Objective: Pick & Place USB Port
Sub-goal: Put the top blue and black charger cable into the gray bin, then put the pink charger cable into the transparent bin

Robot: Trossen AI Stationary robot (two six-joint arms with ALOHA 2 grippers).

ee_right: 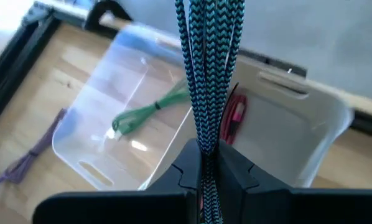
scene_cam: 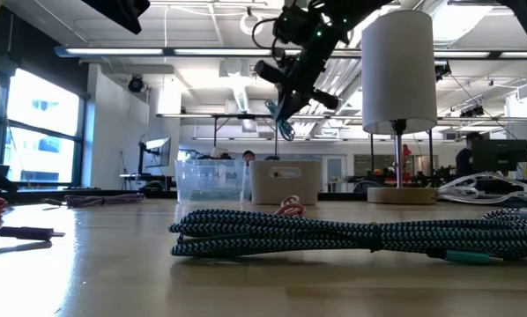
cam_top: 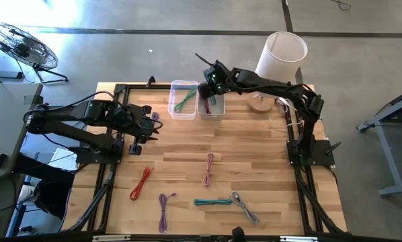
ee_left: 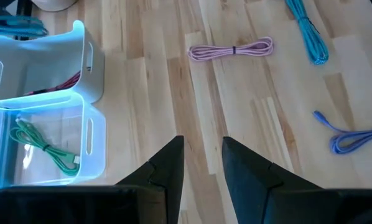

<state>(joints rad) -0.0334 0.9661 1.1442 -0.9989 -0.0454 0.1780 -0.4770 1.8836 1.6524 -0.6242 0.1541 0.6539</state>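
My right gripper [cam_top: 211, 82] is over the two bins at the table's far middle and is shut on a coiled teal-and-black braided cable [ee_right: 206, 56]. In the low view the cable [scene_cam: 284, 123] hangs above the white bin [scene_cam: 285, 182]. The white bin [ee_right: 310, 124] holds a red cable [ee_right: 236, 115]. The clear bin [cam_top: 183, 99] beside it holds a green cable [ee_right: 145, 115]. My left gripper [cam_top: 147, 129] is open and empty at the table's left, its fingers [ee_left: 167, 168] above bare wood. My right gripper pinches the bundled strands of the braided cable [ee_right: 204, 146] between its two fingers, several strands together. The fingers slant down from above, and the strands run along them and out past their tips. The cable is clear of the bins, its free end [scene_cam: 285, 130] hanging below the gripper.
Loose coiled cables lie on the wood: red [cam_top: 140, 183], pink [cam_top: 208, 168], purple [cam_top: 163, 208], teal [cam_top: 213, 201] and grey [cam_top: 245, 208]. A small purple cable [cam_top: 155, 117] lies by the left gripper. A white cylinder [cam_top: 282, 52] stands on a round base at the far right.
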